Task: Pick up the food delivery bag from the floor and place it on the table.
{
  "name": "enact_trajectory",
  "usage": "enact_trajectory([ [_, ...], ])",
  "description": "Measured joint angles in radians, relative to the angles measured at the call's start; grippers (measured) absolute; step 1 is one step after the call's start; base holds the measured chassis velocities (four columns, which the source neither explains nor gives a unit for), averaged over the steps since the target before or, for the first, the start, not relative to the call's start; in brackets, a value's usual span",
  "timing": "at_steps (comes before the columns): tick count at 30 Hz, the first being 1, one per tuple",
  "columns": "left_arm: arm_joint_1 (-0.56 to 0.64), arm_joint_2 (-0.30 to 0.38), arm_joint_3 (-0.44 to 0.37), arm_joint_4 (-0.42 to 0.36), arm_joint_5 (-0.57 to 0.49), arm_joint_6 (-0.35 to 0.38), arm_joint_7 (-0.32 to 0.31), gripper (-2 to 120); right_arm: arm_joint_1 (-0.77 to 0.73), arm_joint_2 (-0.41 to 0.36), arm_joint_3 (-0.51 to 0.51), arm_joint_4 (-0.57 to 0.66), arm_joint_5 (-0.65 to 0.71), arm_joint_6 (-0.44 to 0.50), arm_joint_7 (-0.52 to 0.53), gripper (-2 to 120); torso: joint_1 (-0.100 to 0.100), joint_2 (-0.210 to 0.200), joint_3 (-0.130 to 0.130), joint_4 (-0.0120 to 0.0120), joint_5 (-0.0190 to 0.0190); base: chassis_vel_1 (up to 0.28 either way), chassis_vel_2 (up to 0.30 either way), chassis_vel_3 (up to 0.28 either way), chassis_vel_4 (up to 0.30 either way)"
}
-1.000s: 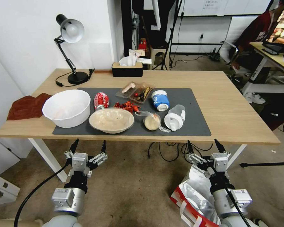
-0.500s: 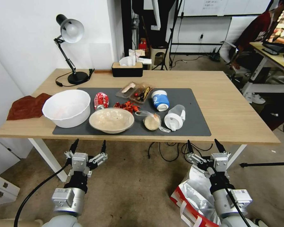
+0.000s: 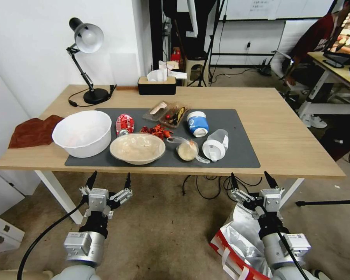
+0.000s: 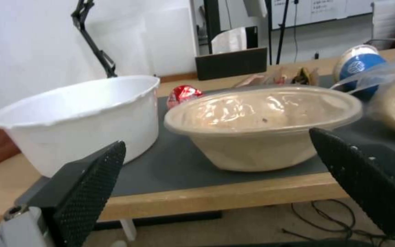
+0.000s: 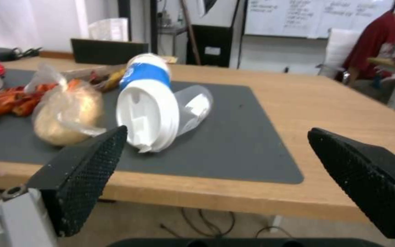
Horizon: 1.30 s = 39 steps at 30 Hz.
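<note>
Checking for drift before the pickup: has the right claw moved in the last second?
No. The right claw sits at the same spot below the table's front edge, above the food delivery bag, open.

The room has a white wall (image 3: 35, 58) on the left side and a brownish-grey floor (image 3: 163, 225), on which some black cables (image 3: 206, 186) lie loose. Against the wall stands a black desk lamp (image 3: 85, 58) with a jointed arm and a grey shade. At the lower left corner there is a white cabinet (image 3: 4, 229). In the back stand a dark pillar (image 3: 157, 35), a small stool (image 3: 196, 64) and a black tripod (image 3: 210, 50). A whiteboard (image 3: 268, 9) hangs on the far wall. On the right side there is a yellow-topped desk (image 3: 338, 74) with a white frame, and 1 monitor (image 3: 348, 35) stands on it. The light is bright and even.
</note>
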Motion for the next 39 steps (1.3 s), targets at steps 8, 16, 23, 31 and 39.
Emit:
enact_trajectory([
  [8,-0.244,0.107,0.002,0.176,-0.233,0.13,-0.097,100,0.049,-0.049,0.104,0.015,0.149,-0.197,-0.224,100,0.0,0.0,0.0,-0.0004,-0.0005,0.0,0.0,0.0,0.0],
  [16,-0.293,0.129,0.002,0.212,-0.281,0.158,-0.118,100,0.081,-0.083,0.172,0.026,0.249,-0.329,-0.375,100,0.0,0.0,0.0,-0.0002,-0.0002,0.0,0.0,0.0,0.0],
  [23,-0.232,0.188,-0.099,0.057,-0.345,0.163,-0.109,100,0.082,-0.085,0.184,0.031,0.253,-0.334,-0.381,100,0.0,0.0,0.0,0.0001,0.0004,0.0,0.0,0.0,0.0],
  [31,-0.174,0.205,-0.161,0.004,-0.347,0.163,-0.097,100,0.088,-0.114,0.397,0.119,0.281,-0.332,-0.374,100,0.0,0.0,0.0,-0.0005,-0.0013,0.0,0.0,0.0,0.0],
  [39,-0.169,0.189,-0.152,0.022,-0.333,0.155,-0.096,100,0.095,-0.12,0.44,0.107,0.283,-0.33,-0.369,100,0.0,0.0,0.0,-0.0004,-0.0003,0.0,0.0,0.0,0.0],
])
